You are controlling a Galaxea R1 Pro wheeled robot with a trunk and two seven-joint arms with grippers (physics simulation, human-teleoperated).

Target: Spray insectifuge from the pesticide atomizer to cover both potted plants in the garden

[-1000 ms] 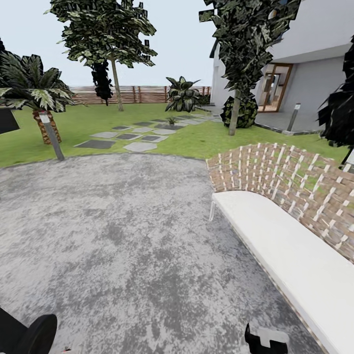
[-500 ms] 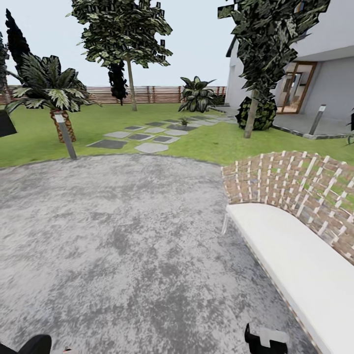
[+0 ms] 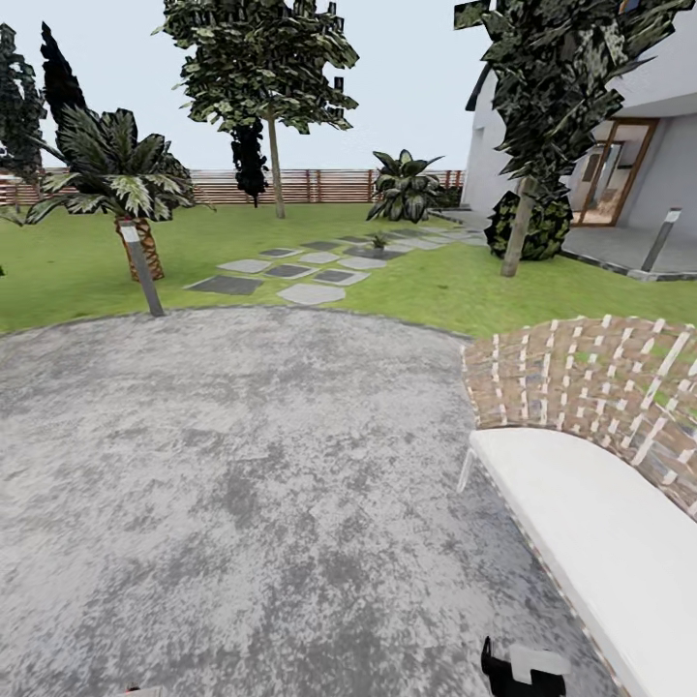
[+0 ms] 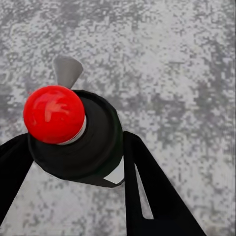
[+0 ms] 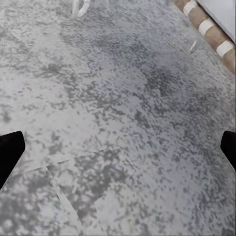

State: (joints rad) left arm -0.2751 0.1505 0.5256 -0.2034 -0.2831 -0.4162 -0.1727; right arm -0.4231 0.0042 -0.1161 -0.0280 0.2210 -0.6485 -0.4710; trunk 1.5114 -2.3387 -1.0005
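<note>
Patio: grey mottled paving, rough and speckled, rounded edge against the lawn.
Stepping stones: flat grey slabs, irregular, crossing the grass toward a brown slatted fence.
Potted plant: one small low rosette among the far stones — too small for detail.
Bench: smooth white seat, woven brown-and-white lattice back.
Palm: scaly trunk, spiky fronds.
Left claw: black fingers closed around a black rounded body with a glossy red ball and grey nozzle — the pesticide atomizer.
Right claw: black tips far apart, wide over the paving.
</note>
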